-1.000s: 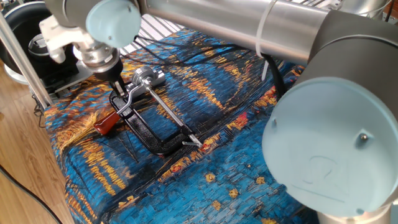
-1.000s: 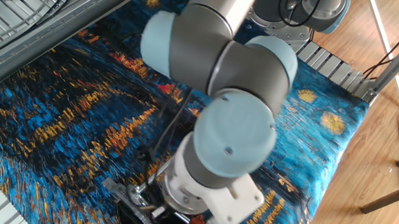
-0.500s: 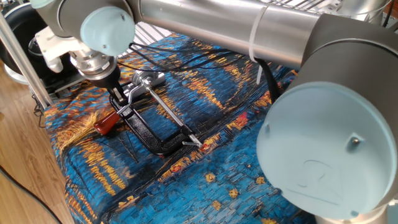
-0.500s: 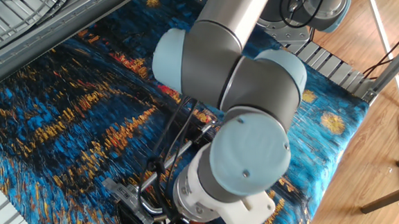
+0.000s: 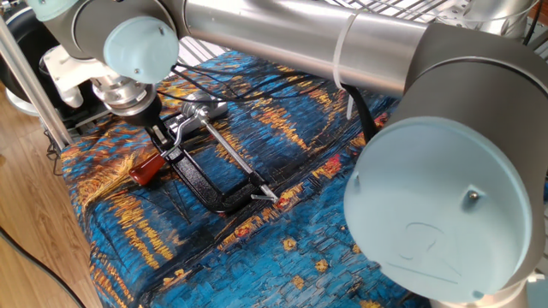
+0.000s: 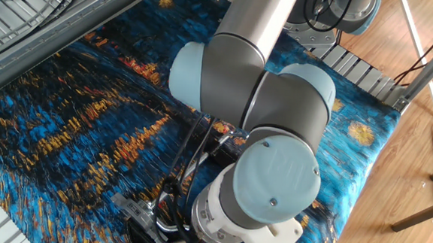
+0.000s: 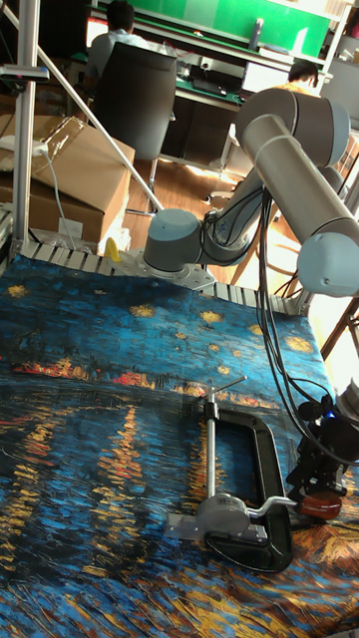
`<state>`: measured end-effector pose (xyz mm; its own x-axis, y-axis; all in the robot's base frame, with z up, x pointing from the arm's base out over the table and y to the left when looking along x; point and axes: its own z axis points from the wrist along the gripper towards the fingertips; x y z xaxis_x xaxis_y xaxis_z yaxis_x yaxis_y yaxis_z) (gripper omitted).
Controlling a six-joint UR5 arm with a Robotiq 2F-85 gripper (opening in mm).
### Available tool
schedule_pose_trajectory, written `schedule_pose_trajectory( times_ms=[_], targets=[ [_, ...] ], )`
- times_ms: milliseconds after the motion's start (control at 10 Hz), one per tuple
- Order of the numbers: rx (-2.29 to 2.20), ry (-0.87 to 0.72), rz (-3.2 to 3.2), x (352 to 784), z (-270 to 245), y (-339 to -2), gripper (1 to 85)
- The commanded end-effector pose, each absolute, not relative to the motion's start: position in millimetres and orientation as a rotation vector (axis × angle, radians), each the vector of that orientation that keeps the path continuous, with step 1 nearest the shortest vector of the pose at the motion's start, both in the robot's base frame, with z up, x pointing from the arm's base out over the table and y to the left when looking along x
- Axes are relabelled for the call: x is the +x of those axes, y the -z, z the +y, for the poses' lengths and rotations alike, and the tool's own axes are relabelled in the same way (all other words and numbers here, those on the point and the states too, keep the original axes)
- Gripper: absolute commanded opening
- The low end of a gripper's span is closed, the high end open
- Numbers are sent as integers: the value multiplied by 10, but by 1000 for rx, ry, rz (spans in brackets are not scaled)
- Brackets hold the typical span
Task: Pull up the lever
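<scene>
Step in hand: reach-and-grasp. Lever (image 5: 150, 167) lies low on cloth-covered counter (image 5: 342, 231), red sleeve at clamp's outer end. Tool (image 7: 317, 477) directly over sleeve; finger spread, contact: cannot tell. Next: confirm grip, lift upward.

Two close opposite-side views and a tall front view, all sharing the clamp (image 7: 244, 478).
</scene>
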<state>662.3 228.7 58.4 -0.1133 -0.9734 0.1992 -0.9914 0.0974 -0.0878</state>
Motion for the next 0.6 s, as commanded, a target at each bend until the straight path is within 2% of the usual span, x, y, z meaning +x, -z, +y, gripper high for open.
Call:
schedule_pose_trajectory(
  times_ms=[0,500],
  targets=[
    [2052,-308,-2242,6649,2292,-557,307],
    [2023,-300,-2251,6586,2263,-506,330]
  ],
)
